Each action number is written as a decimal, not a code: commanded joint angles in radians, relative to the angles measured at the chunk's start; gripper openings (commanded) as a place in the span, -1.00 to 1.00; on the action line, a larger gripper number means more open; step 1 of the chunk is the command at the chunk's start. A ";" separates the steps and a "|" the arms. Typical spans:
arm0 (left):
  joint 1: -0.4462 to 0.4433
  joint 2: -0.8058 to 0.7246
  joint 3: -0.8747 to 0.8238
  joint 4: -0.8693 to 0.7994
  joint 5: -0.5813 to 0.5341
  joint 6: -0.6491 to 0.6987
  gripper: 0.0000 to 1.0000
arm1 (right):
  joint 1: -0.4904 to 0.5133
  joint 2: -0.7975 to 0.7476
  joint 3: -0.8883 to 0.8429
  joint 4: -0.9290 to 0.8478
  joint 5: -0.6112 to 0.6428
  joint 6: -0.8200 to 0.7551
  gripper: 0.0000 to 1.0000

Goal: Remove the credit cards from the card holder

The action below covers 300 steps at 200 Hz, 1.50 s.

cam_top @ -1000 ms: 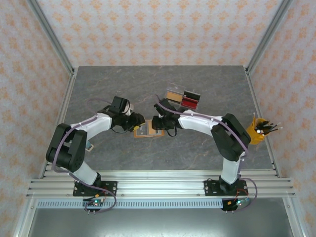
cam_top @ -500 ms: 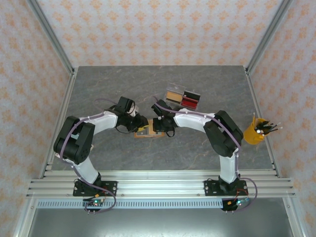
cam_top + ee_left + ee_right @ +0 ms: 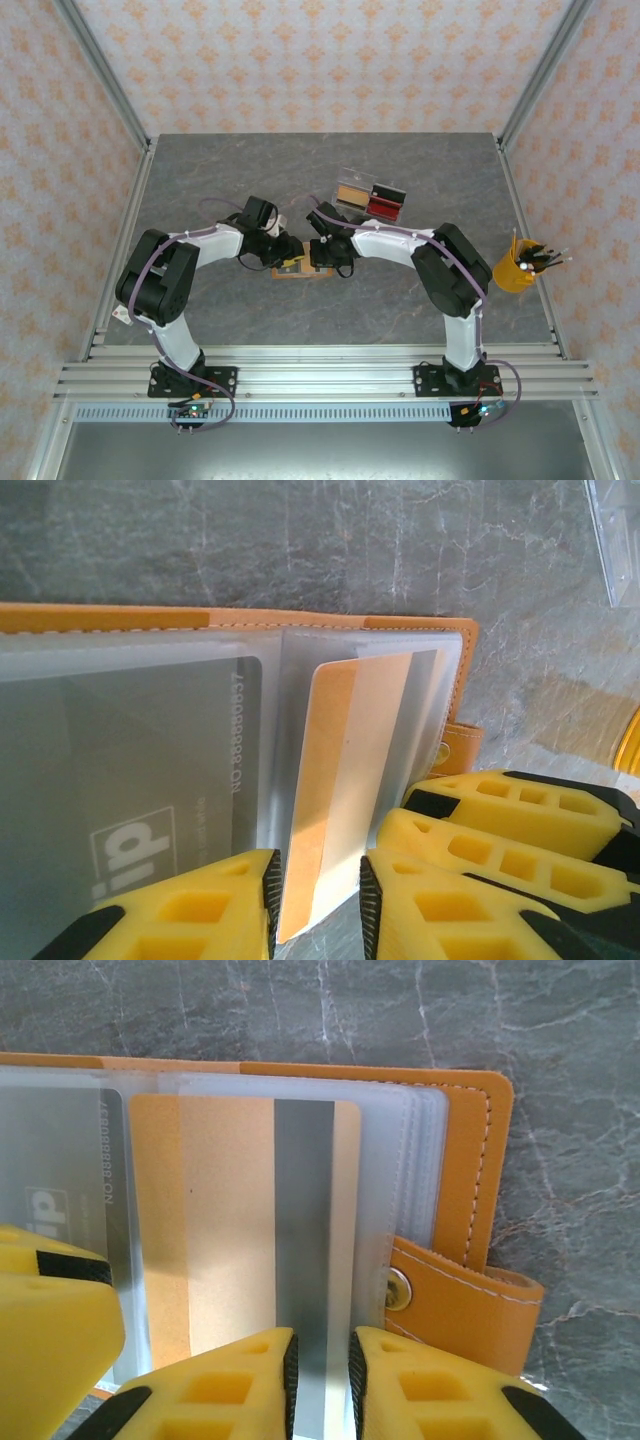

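Card holder (image 3: pixel 470 1160): lies open on the table (image 3: pixel 570 1070), clear sleeves (image 3: pixel 130 665) facing up, between the two arms.
Orange-backed card (image 3: pixel 335 780): on the holder's snap-tab (image 3: pixel 440 1305) half, still partly inside its clear sleeve.
Grey card (image 3: pixel 150 750): lies in the sleeve next to it, on the holder's other half.
Step in hand: by my reading, drawing the orange-backed card free.
Doing it well: pin the holder flat, pinch the card alone and not the film, and pull slowly, straight along the sleeve mouth.
Left gripper (image 3: pixel 318 905): jaws part-way apart, astride the card's near edge. I cannot tell whether they bite.
Right gripper (image 3: pixel 320 1365): at the holder's near edge, jaws almost together over the card's grey stripe. I cannot tell whether it is pinching or only pressing.
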<state>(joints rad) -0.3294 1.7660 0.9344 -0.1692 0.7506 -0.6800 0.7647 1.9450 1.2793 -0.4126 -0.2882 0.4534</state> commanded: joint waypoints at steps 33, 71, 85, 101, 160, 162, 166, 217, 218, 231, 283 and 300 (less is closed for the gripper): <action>0.001 0.044 0.033 0.025 0.010 0.063 -0.51 | -0.004 0.040 0.017 -0.055 0.025 0.013 -0.53; 0.003 0.059 0.039 0.014 0.002 0.074 -0.50 | -0.004 0.044 0.014 -0.054 0.023 0.012 -0.53; 0.003 0.062 0.038 0.018 0.006 0.075 -0.52 | -0.004 0.045 0.014 -0.054 0.023 0.011 -0.53; 0.003 0.060 0.033 0.016 0.006 0.084 -0.53 | -0.005 0.046 0.014 -0.054 0.021 0.011 -0.53; 0.007 0.056 0.013 0.044 0.031 0.109 -0.59 | -0.005 0.057 0.012 -0.046 0.011 0.005 -0.54; 0.007 0.056 0.011 0.047 0.032 0.110 -0.59 | -0.004 0.056 0.011 -0.046 0.010 0.006 -0.54; 0.007 0.055 0.009 0.050 0.035 0.112 -0.58 | -0.004 0.057 0.011 -0.045 0.006 0.006 -0.54; 0.015 0.049 -0.014 0.085 0.034 0.113 -0.63 | -0.004 0.064 0.010 -0.046 0.000 0.005 -0.54; 0.016 0.049 -0.015 0.086 0.033 0.113 -0.63 | -0.004 0.064 0.010 -0.046 0.000 0.005 -0.54; 0.023 0.049 -0.021 0.096 0.031 0.105 -0.66 | -0.005 0.064 0.009 -0.046 0.000 0.005 -0.54; 0.047 0.036 -0.056 0.153 0.061 0.078 -0.74 | -0.004 0.065 0.005 -0.046 0.006 0.009 -0.54; 0.047 0.031 -0.057 0.165 0.072 0.076 -0.80 | -0.005 0.062 0.003 -0.043 0.004 0.011 -0.54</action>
<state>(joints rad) -0.2924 1.8160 0.8944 -0.0418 0.8150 -0.6037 0.7628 1.9579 1.2915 -0.4191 -0.2966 0.4530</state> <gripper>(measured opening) 0.117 0.230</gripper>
